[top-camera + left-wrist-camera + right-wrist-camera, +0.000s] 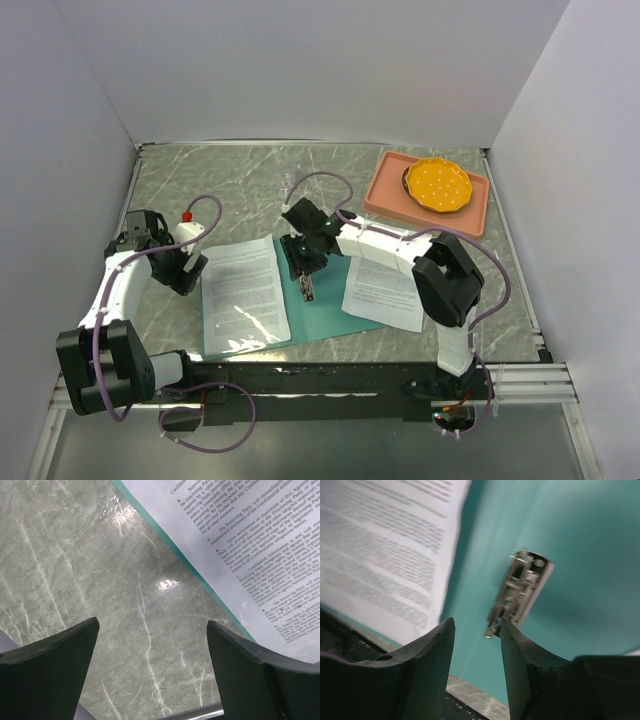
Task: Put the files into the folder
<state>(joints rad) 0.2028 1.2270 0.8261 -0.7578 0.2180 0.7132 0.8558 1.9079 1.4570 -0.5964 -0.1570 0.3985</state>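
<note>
The folder (328, 306) lies open and flat on the near middle of the table (210, 180). It is a thin teal sheet of plastic with a small metal clip (307, 290) along its spine. One of the files, a white page (245, 290) dense with black print, rests on the folder's left half with teal showing along its edges. The second page (385, 293) sits to the right, its left part over the folder's right half and the rest on the marble-look tabletop. From where I stand both pages look flat, printed side up.

The right gripper (476, 625) hangs right over the clip, its dark fingers (427, 650) only a little apart and nothing between them. I can't tell whether they touch the metal.

The left gripper (151, 625) is over bare tabletop just off the folder's left edge, its fingers spread wide and holding nothing.

Well away at the far right corner is a salmon-pink tray (380, 182) carrying an orange plate (437, 185).
</note>
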